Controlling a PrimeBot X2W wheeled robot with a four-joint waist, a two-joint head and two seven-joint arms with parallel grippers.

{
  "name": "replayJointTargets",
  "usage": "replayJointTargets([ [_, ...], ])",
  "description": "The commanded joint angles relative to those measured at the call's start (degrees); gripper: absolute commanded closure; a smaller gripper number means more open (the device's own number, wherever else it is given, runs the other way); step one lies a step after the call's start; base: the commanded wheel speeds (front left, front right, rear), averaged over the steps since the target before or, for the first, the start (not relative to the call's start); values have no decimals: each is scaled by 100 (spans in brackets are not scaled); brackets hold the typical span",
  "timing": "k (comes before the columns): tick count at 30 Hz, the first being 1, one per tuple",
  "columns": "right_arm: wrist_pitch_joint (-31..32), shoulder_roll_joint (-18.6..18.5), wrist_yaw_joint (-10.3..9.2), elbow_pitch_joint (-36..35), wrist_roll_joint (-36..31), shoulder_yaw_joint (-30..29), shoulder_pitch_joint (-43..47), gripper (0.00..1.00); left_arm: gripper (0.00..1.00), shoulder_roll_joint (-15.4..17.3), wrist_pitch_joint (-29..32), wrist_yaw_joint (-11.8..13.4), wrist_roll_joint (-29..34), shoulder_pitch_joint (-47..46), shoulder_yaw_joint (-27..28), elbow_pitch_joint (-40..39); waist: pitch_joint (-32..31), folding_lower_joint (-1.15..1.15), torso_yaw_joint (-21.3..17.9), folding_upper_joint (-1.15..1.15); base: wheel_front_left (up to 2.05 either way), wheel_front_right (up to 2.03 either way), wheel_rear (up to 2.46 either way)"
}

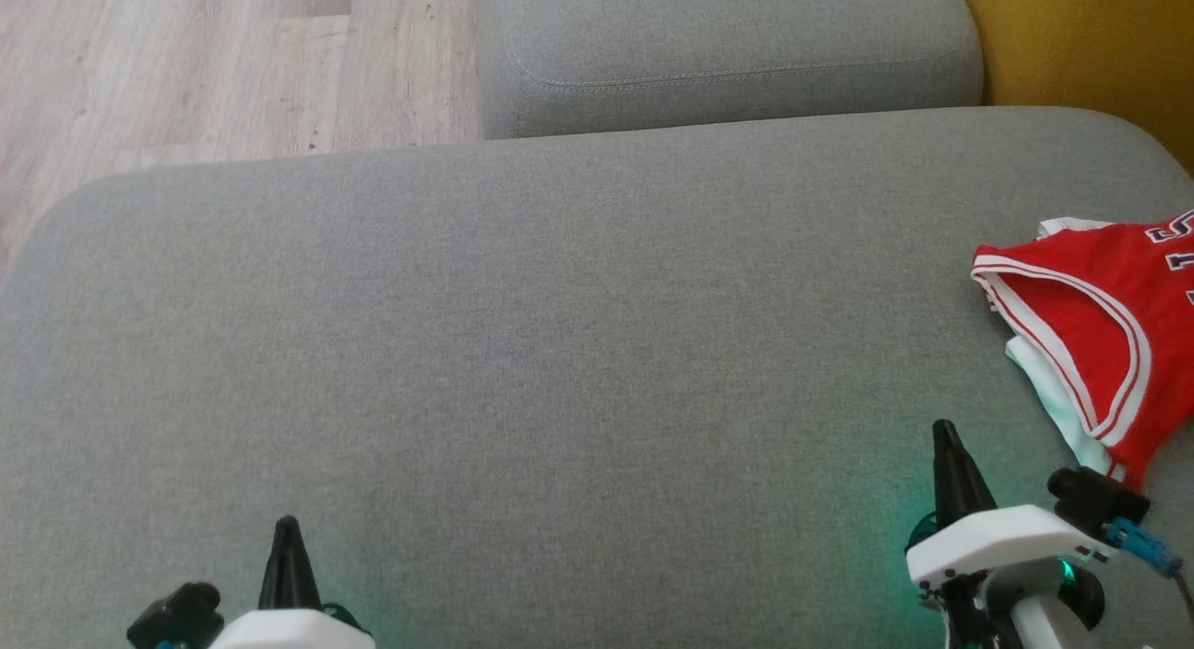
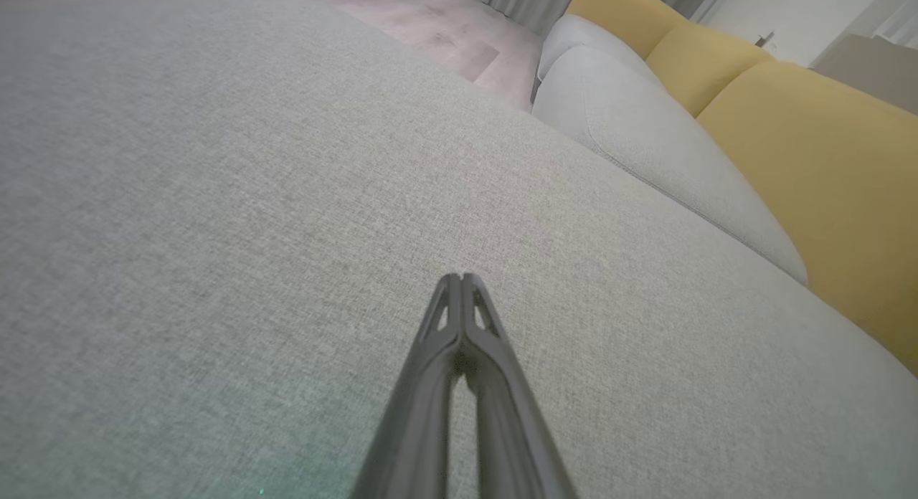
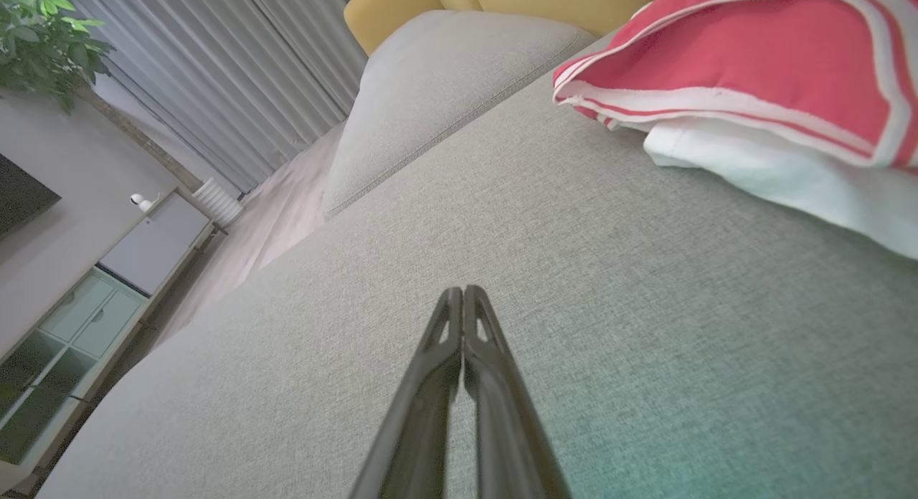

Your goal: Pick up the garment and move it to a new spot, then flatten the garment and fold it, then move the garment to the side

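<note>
The garment (image 1: 1087,327) is a red jersey with white trim and a white layer under it, lying folded at the right edge of the grey cushion (image 1: 522,351). In the right wrist view the garment (image 3: 746,76) fills the upper right corner. My right gripper (image 1: 944,432) is shut and empty, hovering over bare cushion just left of and nearer than the garment; its tips (image 3: 462,292) meet. My left gripper (image 1: 286,522) is shut and empty at the lower left, far from the garment, its tips (image 2: 461,278) closed over bare fabric.
A second grey cushion (image 1: 728,52) lies beyond the big one, with yellow upholstery (image 1: 1082,43) at the back right. Wooden floor (image 1: 187,62) shows at the upper left. The right wrist view has a low cabinet (image 3: 86,298), a plant (image 3: 43,40) and curtains.
</note>
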Motion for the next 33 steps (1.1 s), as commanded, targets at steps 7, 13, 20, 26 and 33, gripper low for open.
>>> replayJointTargets([
  [7, 134, -16, 7, -342, 542, -72, -224, 100, 100, 8, 126, -106, -521, -309, 185, -276, 9, 0, 3, 0, 0, 0, 0],
  [13, 235, -16, 8, -449, 934, -131, -211, 100, 100, 9, 225, -156, -899, -342, 246, -336, 17, 0, 6, 0, 0, 0, 0],
  [20, 352, -17, 9, -573, 1390, -200, -196, 100, 100, 9, 341, -215, -1339, -381, 317, -407, 27, 0, 9, 0, 0, 0, 0],
  [26, 453, -17, 10, -680, 1781, -260, -183, 100, 100, 10, 440, -265, -1716, -415, 378, -467, 35, 0, 11, 0, 0, 0, 0],
  [33, 554, -18, 11, -786, 2170, -319, -170, 100, 100, 11, 539, -315, -2091, -448, 438, -527, 42, 0, 14, 0, 0, 0, 0],
])
